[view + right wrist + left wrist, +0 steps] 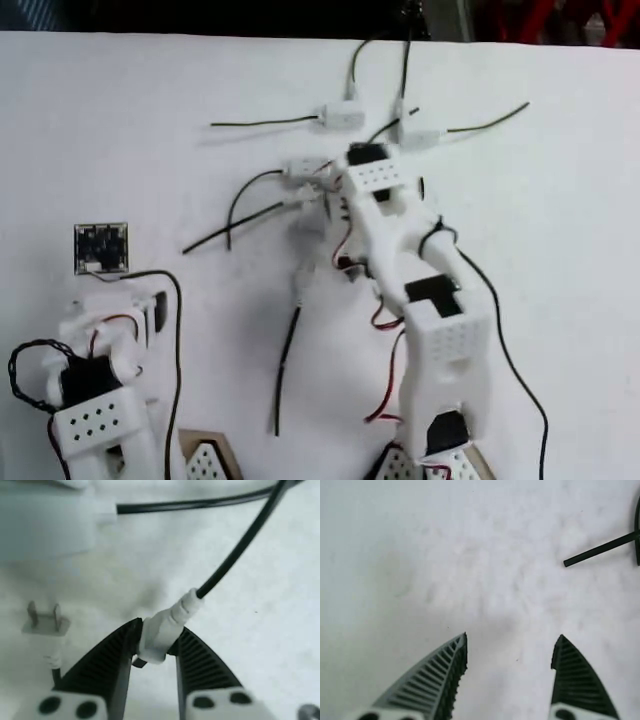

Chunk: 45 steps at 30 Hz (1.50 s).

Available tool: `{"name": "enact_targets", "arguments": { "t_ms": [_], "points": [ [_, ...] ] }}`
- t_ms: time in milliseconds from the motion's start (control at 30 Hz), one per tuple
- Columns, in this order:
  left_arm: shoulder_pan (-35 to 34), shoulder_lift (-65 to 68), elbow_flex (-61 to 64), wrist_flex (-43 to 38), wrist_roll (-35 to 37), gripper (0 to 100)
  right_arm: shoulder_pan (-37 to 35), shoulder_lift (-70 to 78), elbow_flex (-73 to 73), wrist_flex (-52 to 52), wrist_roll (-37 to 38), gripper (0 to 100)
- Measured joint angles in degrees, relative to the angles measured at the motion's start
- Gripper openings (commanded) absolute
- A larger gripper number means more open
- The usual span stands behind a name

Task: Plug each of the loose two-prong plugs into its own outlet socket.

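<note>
While right gripper (157,627) clamped one white plug (165,622), a second plug (45,623) lay loose near one socket block (45,527), and left gripper (512,636) gaped wide.

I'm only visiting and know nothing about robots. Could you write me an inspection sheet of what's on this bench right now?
Surface: white tabletop.
Job's things: white socket block and second white socket block at the far side; white two-prong plug gripped; second white plug lying loose beside it.
Clutter: small black square board near the left arm.
Tools: left tool open over bare table; right tool shut on the two-prong plug.
Cables: thin black cords trail from plugs and sockets; black and red arm wiring.
Surroundings: dark background with red frames behind the table.
</note>
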Motion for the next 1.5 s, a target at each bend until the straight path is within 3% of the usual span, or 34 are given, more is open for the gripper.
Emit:
{"name": "enact_targets", "arguments": {
  "t_ms": [367,567,800,1067,1500],
  "points": [
    [0.0,0.0,0.0,0.0,0.0,27,15.7,-5.5,1.5,7.2,28.1,1.8],
    [0.0,0.0,0.0,0.0,0.0,27,17.9,-5.5,6.2,6.9,42.1,1.9],
    [0.0,0.0,0.1,0.0,0.0,27,18.2,-1.5,6.6,4.0,43.1,13.5],
    [0.0,0.0,0.2,0.0,0.0,27,17.6,-1.5,6.6,4.0,39.8,12.4],
    [0.0,0.0,0.2,0.0,0.0,27,17.3,1.9,3.5,2.9,27.9,11.9]
  ]
}}
